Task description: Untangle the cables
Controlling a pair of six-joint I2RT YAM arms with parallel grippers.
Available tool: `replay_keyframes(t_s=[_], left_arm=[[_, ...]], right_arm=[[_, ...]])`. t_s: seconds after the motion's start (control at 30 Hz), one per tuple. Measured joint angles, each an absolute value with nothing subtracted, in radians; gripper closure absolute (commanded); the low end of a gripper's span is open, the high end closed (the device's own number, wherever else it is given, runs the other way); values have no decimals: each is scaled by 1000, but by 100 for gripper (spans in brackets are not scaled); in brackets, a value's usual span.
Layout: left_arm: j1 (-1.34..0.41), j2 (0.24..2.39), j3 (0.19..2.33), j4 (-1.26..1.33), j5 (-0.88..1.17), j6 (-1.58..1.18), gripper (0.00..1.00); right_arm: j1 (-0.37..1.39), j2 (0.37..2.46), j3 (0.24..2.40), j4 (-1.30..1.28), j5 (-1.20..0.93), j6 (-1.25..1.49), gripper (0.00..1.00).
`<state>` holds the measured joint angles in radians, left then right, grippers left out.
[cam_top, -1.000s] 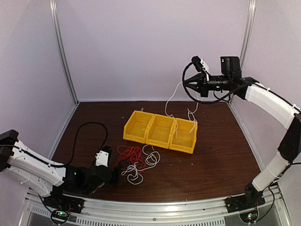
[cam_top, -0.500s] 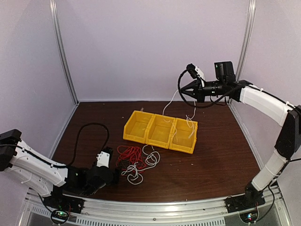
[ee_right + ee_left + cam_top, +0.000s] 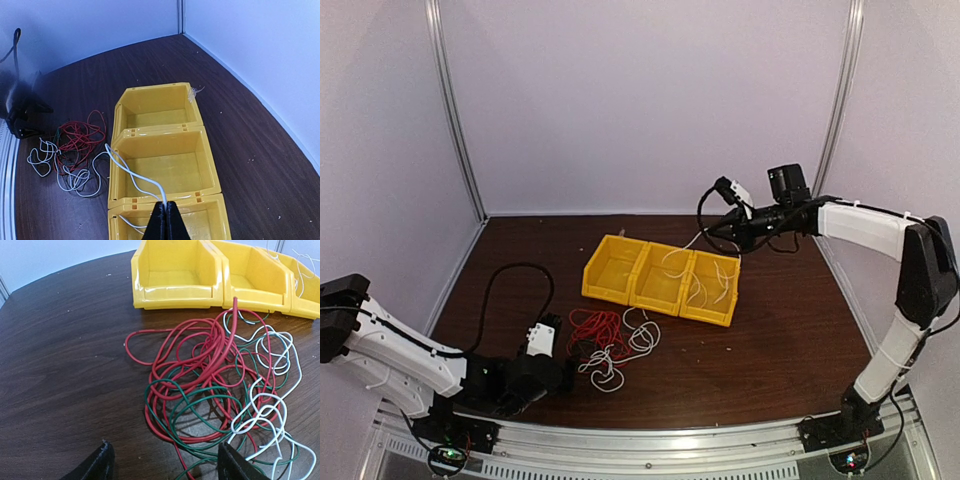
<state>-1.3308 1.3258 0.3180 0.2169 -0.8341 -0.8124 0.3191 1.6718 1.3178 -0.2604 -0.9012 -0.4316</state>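
White-shelled arms (image 3: pixel 865 222), black joints (image 3: pixel 927 268), looping black cables (image 3: pixel 516 266).

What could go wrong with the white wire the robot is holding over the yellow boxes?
1. The right gripper, shut on the white cable, holds it across two yellow bins; dropped now, it may straddle the wall between them.
2. The cable's far end hangs inside a yellow bin; it might snag there.
3. The open left gripper sits beside the clump and could pinch several colours together.
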Motion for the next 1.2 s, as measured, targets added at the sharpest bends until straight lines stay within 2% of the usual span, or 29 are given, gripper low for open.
replay_keyframes(t_s=[0.23,0.47,0.73,1.2], left_arm=[[-1331,1325,318,216,-834,-813,28],[-1331,1334,319,218,-834,-813,28],[-1331,1356,328,220,-831,-804,28],[-1331,1356,334,240,-831,-783,28]], right_arm=[[321,1745,1229,-266,-875,-458,100],[358,1786,1217,-274,-752,-459,100],[434,1890,1311,-335,-576,-429,100],[453,1898,1417,-531,-342,-390,100]])
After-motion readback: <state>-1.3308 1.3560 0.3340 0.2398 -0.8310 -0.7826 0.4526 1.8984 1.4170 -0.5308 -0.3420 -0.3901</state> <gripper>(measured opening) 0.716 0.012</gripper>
